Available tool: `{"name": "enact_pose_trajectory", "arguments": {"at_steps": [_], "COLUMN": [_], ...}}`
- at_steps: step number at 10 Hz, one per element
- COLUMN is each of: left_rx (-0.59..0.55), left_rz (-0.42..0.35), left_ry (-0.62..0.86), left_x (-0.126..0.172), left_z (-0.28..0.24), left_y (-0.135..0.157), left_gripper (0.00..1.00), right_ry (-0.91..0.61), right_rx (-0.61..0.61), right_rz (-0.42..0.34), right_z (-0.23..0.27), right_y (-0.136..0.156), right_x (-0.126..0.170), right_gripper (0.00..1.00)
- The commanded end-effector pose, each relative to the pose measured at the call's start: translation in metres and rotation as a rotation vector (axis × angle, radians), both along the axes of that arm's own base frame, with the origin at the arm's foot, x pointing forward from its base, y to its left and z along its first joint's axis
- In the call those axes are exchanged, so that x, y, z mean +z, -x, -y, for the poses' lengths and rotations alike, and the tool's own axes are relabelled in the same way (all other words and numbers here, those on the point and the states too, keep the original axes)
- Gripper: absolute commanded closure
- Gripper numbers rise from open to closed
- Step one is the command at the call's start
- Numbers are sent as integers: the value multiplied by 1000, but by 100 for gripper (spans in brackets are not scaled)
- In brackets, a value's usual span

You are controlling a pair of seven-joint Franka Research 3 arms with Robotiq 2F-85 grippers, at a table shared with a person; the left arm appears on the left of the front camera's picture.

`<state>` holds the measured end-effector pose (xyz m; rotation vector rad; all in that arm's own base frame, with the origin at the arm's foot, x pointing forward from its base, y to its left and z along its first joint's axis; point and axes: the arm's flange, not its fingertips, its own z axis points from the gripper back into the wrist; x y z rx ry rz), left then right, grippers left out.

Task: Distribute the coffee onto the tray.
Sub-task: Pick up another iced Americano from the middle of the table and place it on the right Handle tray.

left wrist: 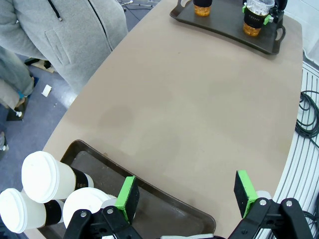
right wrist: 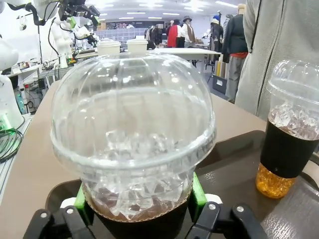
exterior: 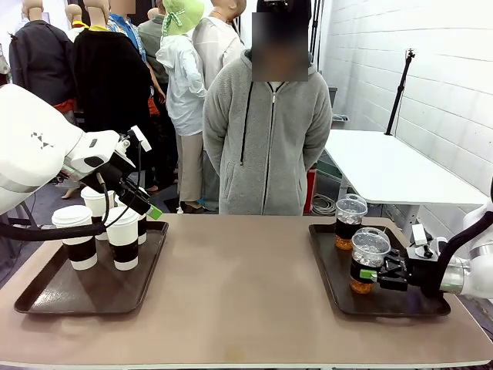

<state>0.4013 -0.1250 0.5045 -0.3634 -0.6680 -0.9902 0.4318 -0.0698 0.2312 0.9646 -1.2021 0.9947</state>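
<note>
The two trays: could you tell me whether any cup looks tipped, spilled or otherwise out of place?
Nothing stands out. The paper cups stand upright on the left tray, and both iced coffees stand upright on the right tray, with no spill visible.

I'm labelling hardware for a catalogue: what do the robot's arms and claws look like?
Both arms are glossy white with rounded casings. The left arm carries black cables looping toward its wrist. Each claw is black, boxy and bolted, with two fingers tipped by bright green pads: the left claw and the right claw.
</note>
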Motion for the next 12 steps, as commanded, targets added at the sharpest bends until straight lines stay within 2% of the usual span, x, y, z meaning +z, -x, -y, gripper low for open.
{"name": "enact_pose_trajectory", "arguments": {"at_steps": [1,6,10,12], "left_rx": [-25,-25,-25,-25], "left_rz": [11,11,11,11], "left_ry": [22,22,22,22], "left_x": [-3,-3,-3,-3], "left_z": [-3,-3,-3,-3], "left_y": [-3,-3,-3,-3], "left_gripper": [0,0,0,0], "right_ry": [-15,-6,-13,39], "right_rx": [-1,-55,-121,-153], "right_rz": [-7,-56,-64,-53], "right_z": [4,25,48,37], "right_y": [1,28,57,60], "right_x": [-1,1,4,18], "right_gripper": [0,0,0,0]}}
